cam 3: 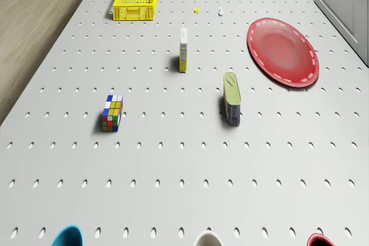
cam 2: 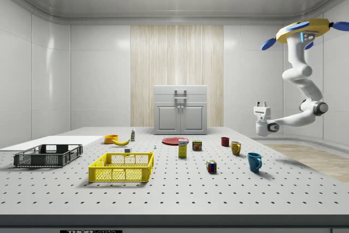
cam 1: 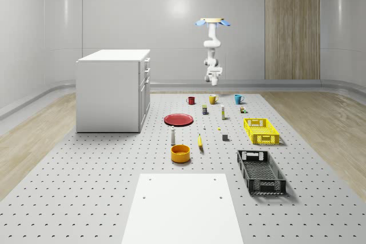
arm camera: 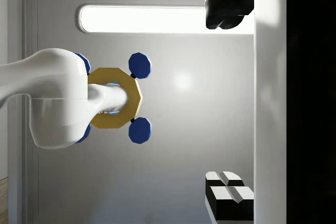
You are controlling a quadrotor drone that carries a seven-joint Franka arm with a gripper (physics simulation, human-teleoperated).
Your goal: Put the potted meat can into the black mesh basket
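Well, the table stretches out below me, and my drone hovers high over its far end, just past the row of mugs. The black mesh basket sits near the table's near edge. In the whole-scene view it lies at about 5 o'clock from the potted meat can, with the yellow crate between them. The can stands upright on the table, with the red plate at its 8 o'clock.

My jaws are spread, hold nothing and point up at the drone, away from the table. I judge the approach not yet begun.

The risks as I see them: the can is narrow and tall, so an off-centre descent could knock it over. Carrying it past the yellow crate invites a drop into the wrong container.
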